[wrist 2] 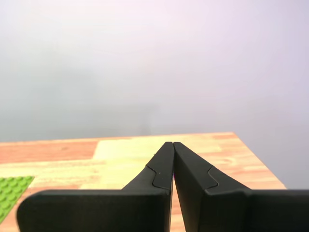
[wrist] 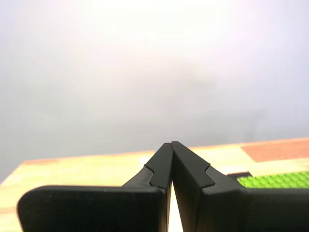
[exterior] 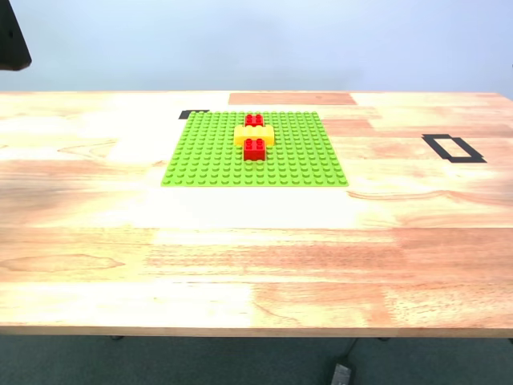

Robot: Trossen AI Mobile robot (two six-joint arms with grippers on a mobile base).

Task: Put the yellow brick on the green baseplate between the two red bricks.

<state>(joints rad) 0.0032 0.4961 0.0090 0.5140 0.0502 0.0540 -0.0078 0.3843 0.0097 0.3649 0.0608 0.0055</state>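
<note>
Sitting on the green baseplate (exterior: 255,150), the yellow brick (exterior: 254,135) is lying crosswise between the two red bricks (exterior: 255,148), touching both of them: one red brick is standing just in front of it, nearer the camera, and the other (exterior: 254,120) just behind it, so the three are forming a short row near the baseplate's far-middle studs. The baseplate itself is resting flat on the wooden table (exterior: 256,257), with a black tape rectangle (exterior: 454,148) well apart from it toward the exterior view's right and a small black tape mark (exterior: 193,114) just beside its far corner. My first gripper (wrist: 172,145) is hanging above the table with its jaws pressed together on nothing, a strip of the baseplate showing beyond it. My second gripper (wrist 2: 173,145) is likewise hanging with its jaws closed and empty.
</note>
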